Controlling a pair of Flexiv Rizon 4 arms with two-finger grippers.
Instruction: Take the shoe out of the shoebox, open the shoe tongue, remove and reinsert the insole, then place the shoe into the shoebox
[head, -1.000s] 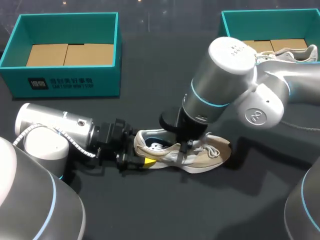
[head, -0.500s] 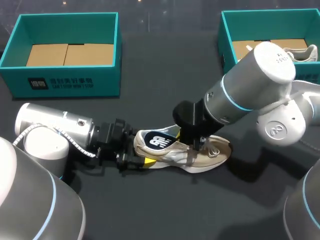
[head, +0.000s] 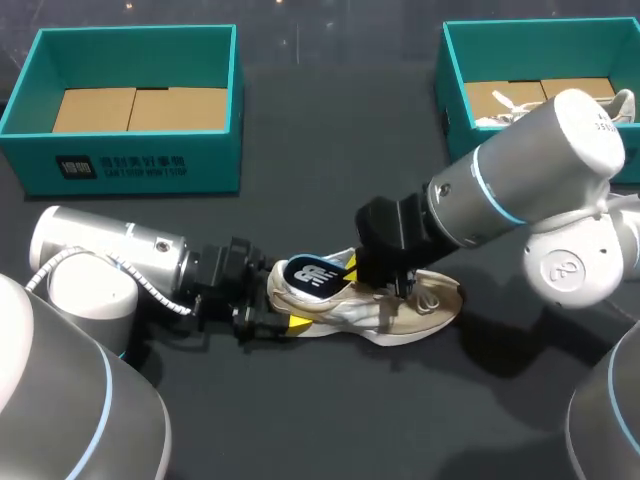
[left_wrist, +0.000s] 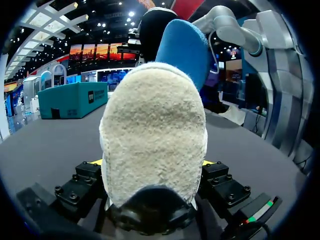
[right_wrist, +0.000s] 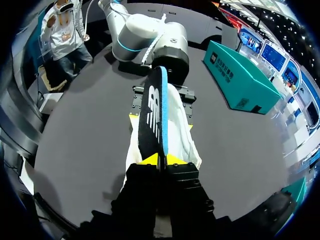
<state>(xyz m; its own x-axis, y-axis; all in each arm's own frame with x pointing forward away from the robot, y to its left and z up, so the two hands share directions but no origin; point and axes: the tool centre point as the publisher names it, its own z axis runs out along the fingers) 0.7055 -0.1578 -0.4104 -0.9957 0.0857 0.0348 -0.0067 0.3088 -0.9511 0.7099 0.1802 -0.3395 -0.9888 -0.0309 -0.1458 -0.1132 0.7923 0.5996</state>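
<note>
Coming in from the near left corner of the worktop (head: 330, 140), the left arm (head: 110, 255) is lying low over the surface. The left fingers (head: 298, 323) are clamping the heel of the shoe (head: 400, 312) from both sides, spread as wide as the heel itself. In the left wrist view the pale suede heel is filling the space between the two black finger blocks. The shoe is resting on its sole near the middle of the worktop, somewhat toward the near edge. Its heel is pointing at the left edge and its toe at the right edge, with loose laces lying over the upper. Over the shoe's mouth the right arm (head: 530, 185) is reaching in from the right edge. The right fingers (right_wrist: 142, 160) are pinching the insole (head: 312, 277), almost closed on its thin end. The insole, black with a white logo on one face and blue on the other, is standing tilted above the heel opening. Whether it is touching the shoe I cannot tell. Farther back, the left box (head: 135, 160) is sitting open in the far left corner, showing its cardboard floor. The right box (head: 455, 75) is sitting in the far right corner, holding a second shoe (head: 600, 103).
</note>
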